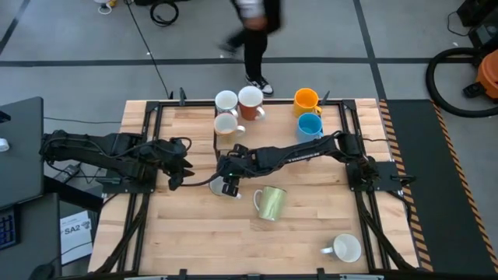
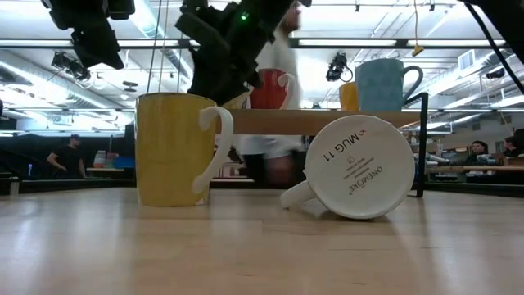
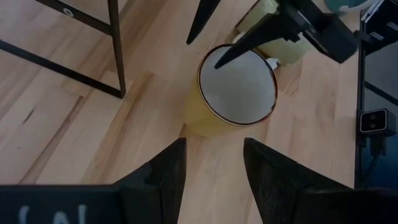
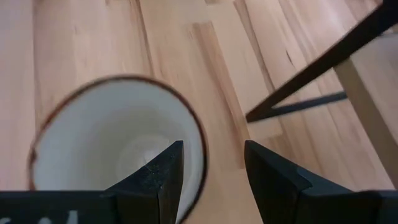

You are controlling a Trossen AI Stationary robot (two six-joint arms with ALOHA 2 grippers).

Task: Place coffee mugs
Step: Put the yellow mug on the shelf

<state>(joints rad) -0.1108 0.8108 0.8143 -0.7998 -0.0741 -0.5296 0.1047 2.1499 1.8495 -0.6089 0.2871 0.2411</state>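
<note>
Wood table (image 1: 194, 233): pale butcher-block planks, matte, with a black-framed shelf (image 1: 218, 144) at its far edge.
Done: five coffee mugs stand on the shelf. There are two plain white ones (image 1: 226, 101) (image 1: 225, 124), a red one, an orange-yellow one (image 1: 306, 99) and a light blue one (image 1: 310, 125).
Left: three mugs are off the shelf, so I'd judge the task a bit past halfway.
Mug in hand: the yellow mug with a dark rim (image 3: 239, 93) sits upright on the table just in front of the shelf's left part.
Right gripper (image 4: 211, 146): it is low over that mug with its fingers spread and straddling the rim wall, one inside and one outside. They are not pinching yet.
Left gripper (image 3: 213, 146): it waits in front of the shelf's left end, just beside the same mug. Its fingers are spread and hold nothing.
Pale yellow-green mug (image 1: 271, 202): it is the larger one, further out from the shelf, toward the middle of the table. It is on its side with the printed base facing the low camera.
Last white mug (image 2: 359, 168): it stands well away from the shelf, near the front edge, upright.
Materials: the mugs are glazed ceramic — smooth, glossy, cylindrical, with loop handles. The yellow mug's rim is thin and its inside white.
Shelf: thin black metal bars carrying a wooden board.
Background: a person is walking on the grey floor behind the shelf.
</note>
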